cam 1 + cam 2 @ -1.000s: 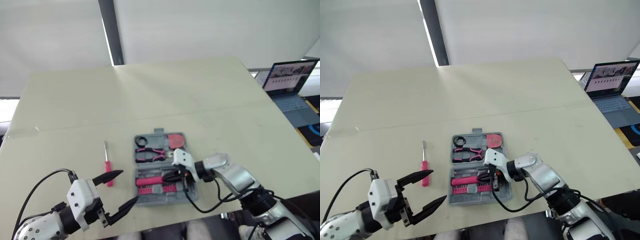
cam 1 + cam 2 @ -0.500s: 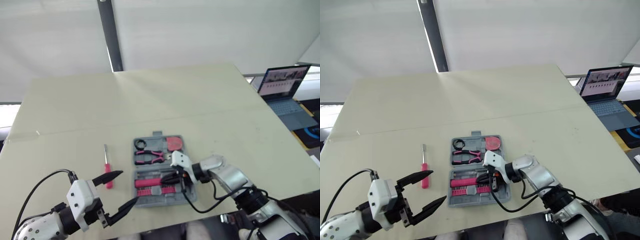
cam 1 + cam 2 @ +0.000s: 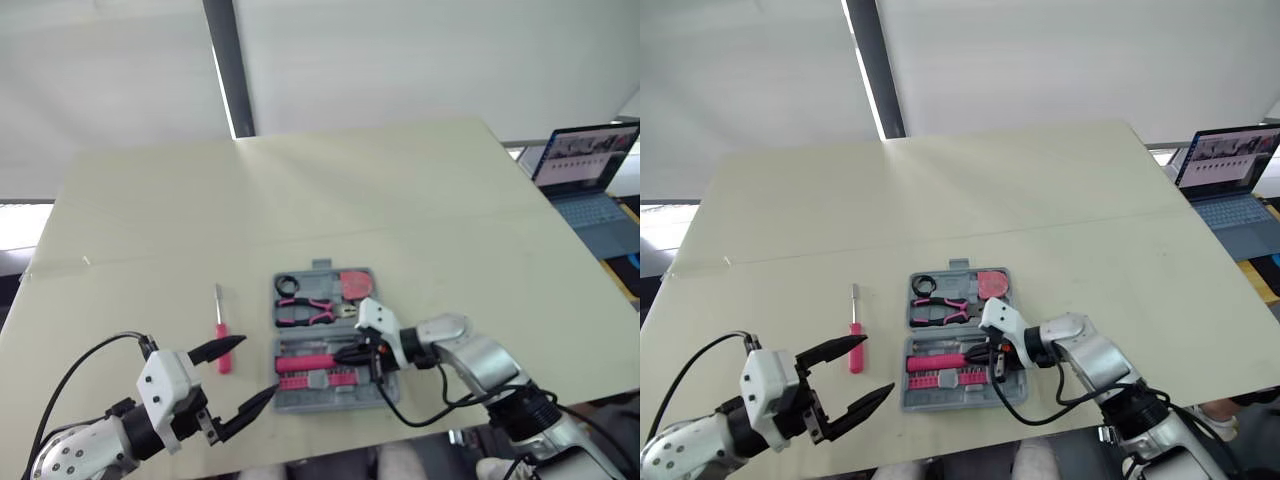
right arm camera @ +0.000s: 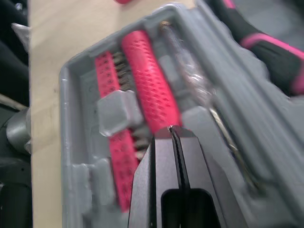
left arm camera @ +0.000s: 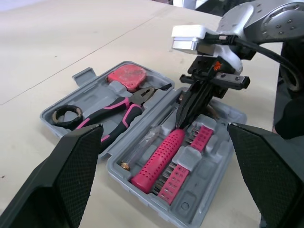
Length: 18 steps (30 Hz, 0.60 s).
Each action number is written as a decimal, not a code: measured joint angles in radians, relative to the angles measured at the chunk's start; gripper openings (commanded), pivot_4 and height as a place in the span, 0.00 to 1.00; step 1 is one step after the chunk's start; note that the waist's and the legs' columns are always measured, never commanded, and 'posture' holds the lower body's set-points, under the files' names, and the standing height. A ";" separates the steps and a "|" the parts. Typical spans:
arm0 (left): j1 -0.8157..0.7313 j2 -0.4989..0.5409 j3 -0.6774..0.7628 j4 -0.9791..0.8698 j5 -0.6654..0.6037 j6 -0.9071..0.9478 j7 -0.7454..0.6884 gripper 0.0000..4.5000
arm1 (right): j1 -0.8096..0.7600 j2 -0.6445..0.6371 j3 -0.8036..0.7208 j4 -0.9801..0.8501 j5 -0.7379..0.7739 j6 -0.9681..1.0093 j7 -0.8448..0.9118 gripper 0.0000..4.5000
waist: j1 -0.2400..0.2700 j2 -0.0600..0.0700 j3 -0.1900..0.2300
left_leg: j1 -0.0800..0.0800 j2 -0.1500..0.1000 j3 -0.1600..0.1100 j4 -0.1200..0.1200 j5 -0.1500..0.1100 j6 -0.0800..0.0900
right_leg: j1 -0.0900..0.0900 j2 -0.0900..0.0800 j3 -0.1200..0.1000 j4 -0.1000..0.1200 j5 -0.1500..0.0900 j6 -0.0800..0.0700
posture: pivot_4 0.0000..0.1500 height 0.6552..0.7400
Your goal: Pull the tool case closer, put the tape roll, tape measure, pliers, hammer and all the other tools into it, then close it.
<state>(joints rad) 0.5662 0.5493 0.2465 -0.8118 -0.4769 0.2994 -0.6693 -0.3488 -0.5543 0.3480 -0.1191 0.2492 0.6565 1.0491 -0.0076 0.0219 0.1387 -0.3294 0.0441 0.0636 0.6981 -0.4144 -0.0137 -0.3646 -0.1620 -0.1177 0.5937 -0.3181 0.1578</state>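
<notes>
The tool case (image 3: pixel 960 266) lies open and flat near the front edge of the table (image 3: pixel 1040 220), between your two arms. Its far half holds the tape roll (image 5: pixel 65 115), the pliers (image 5: pixel 116 114) and the red tape measure (image 5: pixel 127 76). The near half holds a pink-handled tool (image 5: pixel 159 154) beside a row of bits; I can't tell if that's the hammer.

Your right gripper (image 4: pixel 172 130) has its fingers pressed together, holding nothing, tips touching the end of that pink handle. Your left gripper (image 3: pixel 876 365) hangs wide open and empty, just off the case's near left corner.

One screwdriver (image 3: pixel 854 345) lies on the table, left of the case and clear of it. I'd judge it light, stiff and ready to roll, with a thin, slick shaft, so pinch it across the red handle. The case looks like hard, light plastic that may skid when pushed. When you close it, lift the lid by its outer rim.
</notes>
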 measured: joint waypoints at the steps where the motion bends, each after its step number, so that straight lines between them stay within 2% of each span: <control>1: -0.010 0.001 -0.001 0.000 -0.006 0.017 0.006 1.00 | 0.002 -0.015 -0.031 -0.042 0.017 0.037 -0.011 0.00 | 0.002 0.000 0.000 | -0.005 0.000 0.000 0.001 0.000 0.000 | -0.005 0.000 0.000 0.002 0.000 0.000 | 1.00 0.97; 5: -0.045 0.023 0.004 0.001 -0.069 0.105 0.022 1.00 | 0.037 -0.062 -0.141 -0.197 0.066 0.135 -0.070 0.00 | 0.005 -0.001 0.001 | -0.007 0.000 0.001 0.001 0.000 0.000 | -0.009 0.000 0.001 0.003 0.000 0.000 | 1.00 0.97; 9: -0.046 0.026 0.035 0.007 -0.093 0.128 0.023 1.00 | 0.158 -0.073 -0.257 -0.241 0.086 0.043 -0.094 0.00 | 0.008 -0.007 0.005 | -0.008 0.000 0.002 0.000 0.000 0.000 | -0.008 0.000 0.000 0.002 0.000 0.001 | 1.00 0.97; 10: -0.044 0.026 0.045 0.011 -0.101 0.127 0.021 1.00 | 0.199 -0.076 -0.280 -0.255 0.087 0.005 -0.096 0.12 | 0.008 -0.008 0.007 | -0.008 0.000 0.002 0.001 0.000 0.000 | -0.008 0.000 0.001 0.001 0.000 0.001 | 1.00 0.97; 11: -0.043 0.025 0.056 0.023 -0.107 0.123 0.013 1.00 | 0.237 -0.099 -0.290 -0.275 0.088 -0.011 -0.095 0.18 | 0.008 -0.008 0.007 | -0.008 0.000 0.003 0.001 0.000 0.000 | -0.008 0.000 0.001 0.001 0.000 0.001 | 1.00 0.97; 12: -0.036 0.023 0.068 0.040 -0.108 0.120 0.008 1.00 | 0.267 -0.124 -0.295 -0.284 0.091 -0.014 -0.093 0.28 | 0.008 -0.009 0.008 | -0.007 0.000 0.003 0.001 0.000 0.000 | -0.008 0.000 0.001 0.001 0.001 0.001 | 1.00 0.97; 18: 0.004 -0.003 0.084 0.140 -0.085 0.026 -0.055 1.00 | 0.431 -0.180 -0.437 -0.297 0.133 -0.031 -0.092 0.99 | 0.008 -0.013 0.012 | -0.007 0.000 0.003 0.001 0.000 0.000 | -0.008 0.000 0.001 0.001 0.000 0.001 | 1.00 0.97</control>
<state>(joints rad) 0.5699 0.5467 0.3302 -0.6713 -0.5620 0.3253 -0.7241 0.0823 -0.7343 -0.0889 -0.4160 0.3820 0.6253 0.9571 0.0004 0.0089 0.1504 -0.3365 0.0441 0.0670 0.6989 -0.4144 -0.0138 -0.3729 -0.1620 -0.1165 0.5945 -0.3176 0.1588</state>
